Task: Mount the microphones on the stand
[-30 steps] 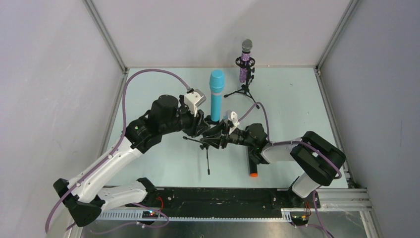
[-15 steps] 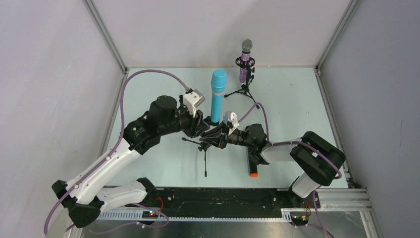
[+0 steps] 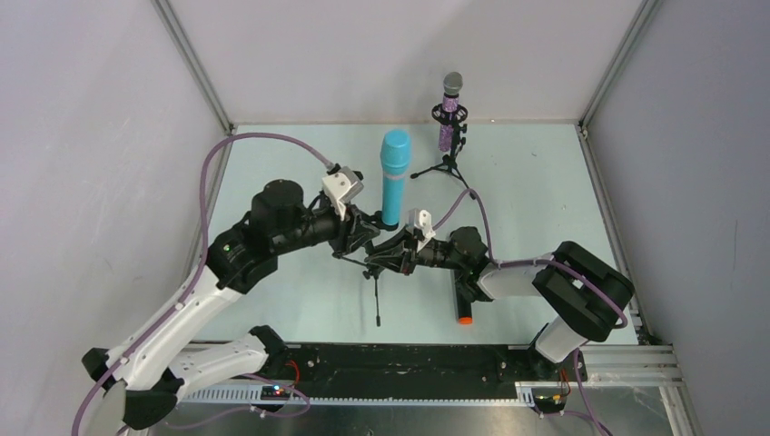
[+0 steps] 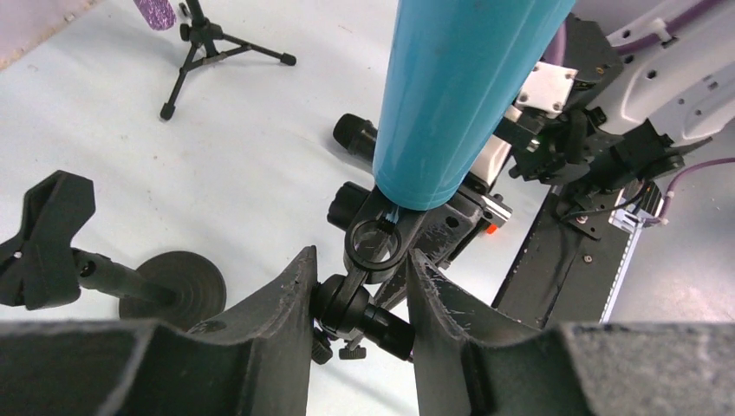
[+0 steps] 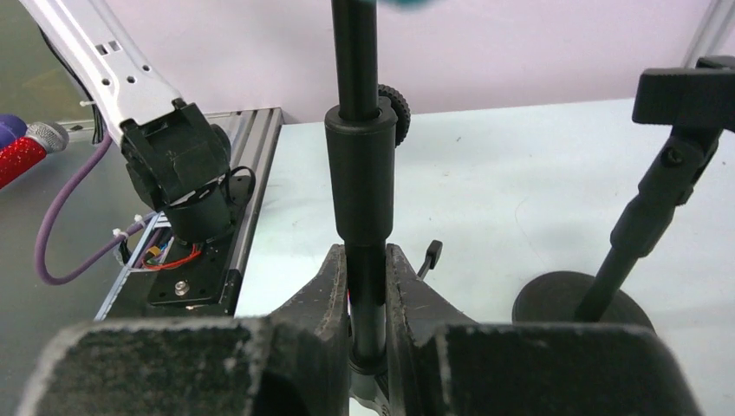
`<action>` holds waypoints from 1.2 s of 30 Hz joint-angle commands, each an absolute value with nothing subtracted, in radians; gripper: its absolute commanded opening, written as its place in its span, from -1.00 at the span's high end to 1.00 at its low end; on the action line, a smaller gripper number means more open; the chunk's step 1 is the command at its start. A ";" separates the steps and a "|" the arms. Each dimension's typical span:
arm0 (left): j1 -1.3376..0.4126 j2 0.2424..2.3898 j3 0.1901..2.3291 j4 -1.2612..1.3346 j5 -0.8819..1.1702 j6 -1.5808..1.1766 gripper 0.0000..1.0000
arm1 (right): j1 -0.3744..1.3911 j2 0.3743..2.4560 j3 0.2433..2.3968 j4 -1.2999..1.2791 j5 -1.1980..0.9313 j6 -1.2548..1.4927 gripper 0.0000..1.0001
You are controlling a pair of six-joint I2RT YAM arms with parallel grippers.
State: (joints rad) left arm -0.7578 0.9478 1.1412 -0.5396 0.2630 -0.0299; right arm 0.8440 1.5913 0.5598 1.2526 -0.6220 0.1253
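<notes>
Mid-frame, the right gripper (image 5: 366,290) is pinching the stand pole (image 5: 360,173) while the left gripper (image 4: 360,276) is squeezing the clip joint (image 4: 345,305) under the light-blue microphone (image 4: 459,95).

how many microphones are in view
3. The purple glittery microphone is upright in the tripod stand at the back; the light-blue microphone is upright mid-table on a second stand; the black microphone with an orange end lies flat, partly under the right arm.

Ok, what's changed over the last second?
The right fingers closed on the stand pole. The left arm drew back leftward, left fingers on the clip joint, shifting the light-blue microphone slightly left. Purple microphone and black microphone stayed put.
</notes>
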 commanded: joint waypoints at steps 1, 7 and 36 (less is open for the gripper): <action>-0.763 0.868 1.187 -0.379 0.359 -0.002 1.00 | 0.839 1.600 0.557 1.170 -0.594 0.096 1.00; -0.764 0.860 1.192 -0.365 0.267 -0.034 1.00 | 0.839 1.593 0.557 1.143 -0.562 0.085 1.00; -0.763 0.743 1.193 -0.241 0.203 -0.050 1.00 | 0.841 1.588 0.557 1.089 -0.527 0.056 1.00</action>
State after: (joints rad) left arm -0.7574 0.8062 1.1557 -0.4736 0.1902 -0.0448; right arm 0.8524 1.5906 0.5613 1.1942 -0.6079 0.0254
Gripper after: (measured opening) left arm 0.417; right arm 0.162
